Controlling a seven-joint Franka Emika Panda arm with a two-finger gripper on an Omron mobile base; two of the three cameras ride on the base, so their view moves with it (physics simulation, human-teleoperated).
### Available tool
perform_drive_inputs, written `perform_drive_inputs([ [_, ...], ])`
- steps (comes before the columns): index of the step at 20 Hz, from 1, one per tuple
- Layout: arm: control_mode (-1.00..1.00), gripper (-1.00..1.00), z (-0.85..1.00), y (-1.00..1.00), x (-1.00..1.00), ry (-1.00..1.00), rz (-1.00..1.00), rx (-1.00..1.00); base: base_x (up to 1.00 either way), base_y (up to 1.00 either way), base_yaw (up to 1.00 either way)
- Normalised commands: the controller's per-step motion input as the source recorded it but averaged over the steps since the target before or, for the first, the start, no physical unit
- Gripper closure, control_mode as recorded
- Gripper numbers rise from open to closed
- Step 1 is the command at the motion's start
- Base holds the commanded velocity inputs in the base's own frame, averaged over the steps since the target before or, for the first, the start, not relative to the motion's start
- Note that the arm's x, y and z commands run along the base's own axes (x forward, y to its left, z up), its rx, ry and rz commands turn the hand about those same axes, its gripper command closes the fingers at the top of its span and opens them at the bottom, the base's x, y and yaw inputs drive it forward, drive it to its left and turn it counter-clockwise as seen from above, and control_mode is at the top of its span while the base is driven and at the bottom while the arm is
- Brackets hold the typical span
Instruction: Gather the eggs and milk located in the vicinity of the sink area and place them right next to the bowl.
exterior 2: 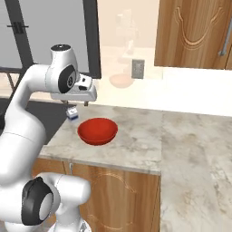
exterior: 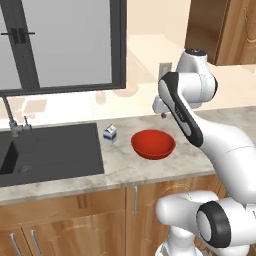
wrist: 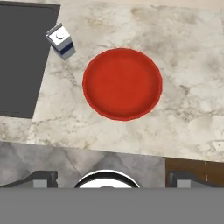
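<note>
The two-finger gripper hangs high above the counter with its dark jaws spread wide and nothing between them, looking straight down. Directly beneath it sits the wide, shallow red round bowl; the small white gabled milk carton with blue markings stands beyond the bowl on the sink side, so the coming move looks like a short reach away from the bowl toward the basin edge. In the hand view the carton stands upright, slightly rotated, with its gable ridge running askew to the basin edge, which the jaws would have to square up to. From the left base view the carton stands near the bowl but apart from it, just beside the large dark grey sunken sink with its thin metal faucet. No eggs can be made out on the pale marbled stone counter. Behind runs a dark-framed window; wooden cabinets hang to the right.
</note>
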Motion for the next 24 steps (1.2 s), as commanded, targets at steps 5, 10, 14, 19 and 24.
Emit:
perform_drive_inputs([
  [5, 1.00, -1.00, 0.00, 0.00, 0.00, 0.00, 0.00, 0.00, -0.24, 0.47, 0.00],
  [10, 1.00, -1.00, 0.00, 0.00, 0.00, 0.00, 0.00, 0.00, -0.13, 0.54, -0.01],
  [14, 1.00, -1.00, 0.00, 0.00, 0.00, 0.00, 0.00, 0.00, -0.15, 0.51, -0.01],
  [19, 1.00, -1.00, 0.00, 0.00, 0.00, 0.00, 0.00, 0.00, -0.21, 0.52, -0.02],
  [24, 1.00, -1.00, 0.00, 0.00, 0.00, 0.00, 0.00, 0.00, -0.27, 0.52, -0.02],
])
